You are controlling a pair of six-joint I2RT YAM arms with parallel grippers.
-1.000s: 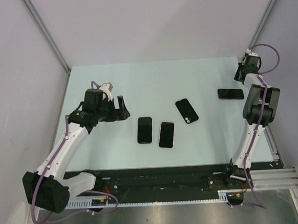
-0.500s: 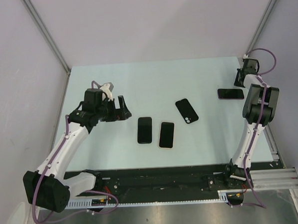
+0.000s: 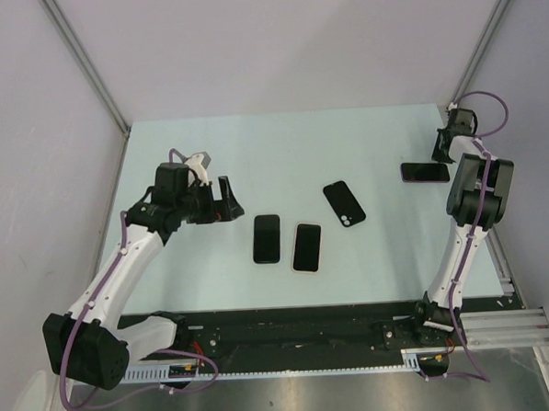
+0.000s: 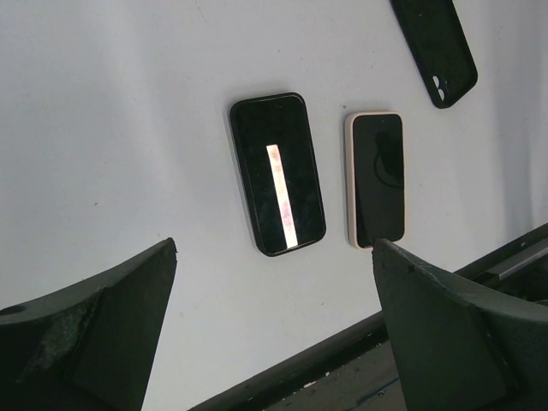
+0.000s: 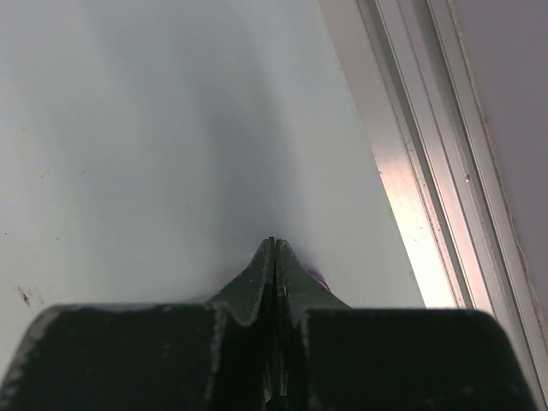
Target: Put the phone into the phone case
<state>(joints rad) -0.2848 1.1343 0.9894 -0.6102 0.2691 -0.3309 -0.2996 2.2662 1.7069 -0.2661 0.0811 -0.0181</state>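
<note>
A black phone [image 3: 266,238] lies screen up mid-table, also in the left wrist view [image 4: 276,174]. Beside it on the right lies a pale-rimmed phone [image 3: 306,247], seen too in the left wrist view [image 4: 375,178]. A black phone case [image 3: 344,204] with a camera hole lies further right and back; it also shows in the left wrist view [image 4: 434,47]. My left gripper [image 3: 226,205] is open and empty, left of the black phone [image 4: 274,250]. My right gripper [image 3: 442,147] is shut and empty [image 5: 272,243] at the far right corner, by a purple-edged phone [image 3: 425,172].
A metal rail [image 5: 428,145] runs along the table's right edge, close to the right gripper. The table's near edge [image 4: 342,342] with a black strip lies well nearer the front than the left gripper. Grey walls enclose the table at the back and sides.
The right gripper has shifted slightly at the far right corner. The left arm and the phones have not moved.
</note>
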